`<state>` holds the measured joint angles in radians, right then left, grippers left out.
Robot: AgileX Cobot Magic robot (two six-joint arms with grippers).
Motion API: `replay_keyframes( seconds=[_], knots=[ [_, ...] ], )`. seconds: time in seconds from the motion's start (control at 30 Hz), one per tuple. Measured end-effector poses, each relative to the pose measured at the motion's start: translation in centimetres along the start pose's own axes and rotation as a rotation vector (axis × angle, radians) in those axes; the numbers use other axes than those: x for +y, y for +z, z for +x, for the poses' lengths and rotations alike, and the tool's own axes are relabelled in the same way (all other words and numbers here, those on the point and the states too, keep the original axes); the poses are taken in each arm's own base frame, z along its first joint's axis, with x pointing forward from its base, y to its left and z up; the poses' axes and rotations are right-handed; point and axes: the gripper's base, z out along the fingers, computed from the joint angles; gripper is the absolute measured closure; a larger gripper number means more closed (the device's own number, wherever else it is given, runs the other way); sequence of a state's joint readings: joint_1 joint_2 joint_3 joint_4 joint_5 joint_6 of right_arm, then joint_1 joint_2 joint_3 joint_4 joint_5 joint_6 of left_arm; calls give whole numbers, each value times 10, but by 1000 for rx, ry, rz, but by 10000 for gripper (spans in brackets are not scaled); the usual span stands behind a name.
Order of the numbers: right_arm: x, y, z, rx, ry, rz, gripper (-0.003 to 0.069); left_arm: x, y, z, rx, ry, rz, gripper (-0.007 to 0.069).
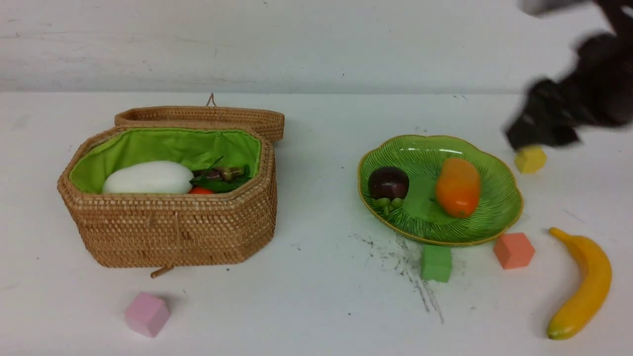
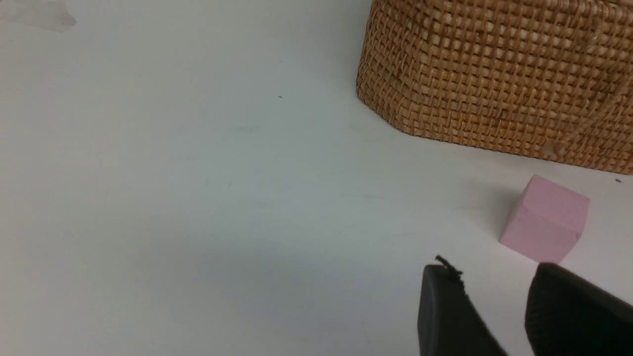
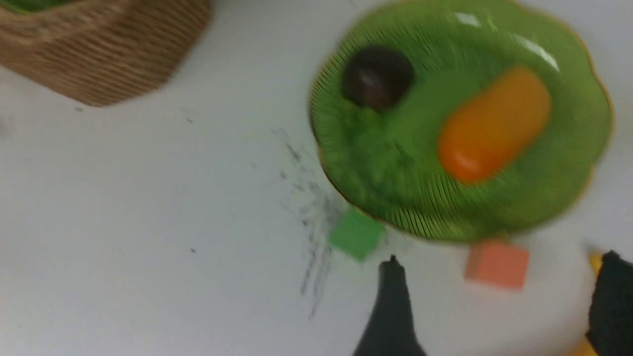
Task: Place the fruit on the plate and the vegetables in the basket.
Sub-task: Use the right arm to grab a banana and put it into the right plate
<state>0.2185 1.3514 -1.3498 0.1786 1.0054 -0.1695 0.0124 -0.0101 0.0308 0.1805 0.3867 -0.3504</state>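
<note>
The green scalloped plate (image 1: 499, 198) holds the dark-purple mangosteen (image 1: 388, 183) and the orange mango (image 1: 458, 187). The yellow banana (image 1: 583, 284) lies on the table at the front right of the plate. The open woven basket (image 1: 168, 232) at the left contains the white radish (image 1: 148, 178), a sliver of orange carrot (image 1: 200, 190) and dark leafy vegetables (image 1: 222, 178). My right gripper (image 1: 541, 133) is blurred, raised high to the right of the plate. In the right wrist view it (image 3: 502, 257) is open and empty, with the banana (image 3: 595, 260) beside one finger. My left gripper (image 2: 490, 267) is open and holds nothing.
Foam cubes lie about: pink (image 1: 147, 314) in front of the basket, green (image 1: 436, 263) and orange (image 1: 513, 250) by the plate's front rim, yellow (image 1: 530, 159) under the right arm. The basket lid (image 1: 200, 117) is folded back behind it. Dark scuff marks (image 1: 410, 277) streak the table.
</note>
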Motion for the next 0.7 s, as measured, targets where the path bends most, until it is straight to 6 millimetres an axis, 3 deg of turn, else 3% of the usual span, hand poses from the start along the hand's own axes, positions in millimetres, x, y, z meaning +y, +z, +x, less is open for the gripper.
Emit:
replay_keyframes(
  seconds=[0.03, 0.13, 0.23, 0.47, 0.7],
  knots=[
    [-11, 2, 20, 35, 114, 27, 150, 0, 0, 0, 0, 0, 0, 386],
    [-34, 22, 55, 124, 304, 78, 151, 0, 0, 0, 0, 0, 0, 386],
    [-53, 46, 74, 170, 443, 122, 151, 0, 0, 0, 0, 0, 0, 386],
    [-103, 100, 88, 190, 807, 225, 151, 0, 0, 0, 0, 0, 0, 386],
    [-131, 161, 106, 223, 898, 273, 152, 0, 0, 0, 0, 0, 0, 386]
  ],
)
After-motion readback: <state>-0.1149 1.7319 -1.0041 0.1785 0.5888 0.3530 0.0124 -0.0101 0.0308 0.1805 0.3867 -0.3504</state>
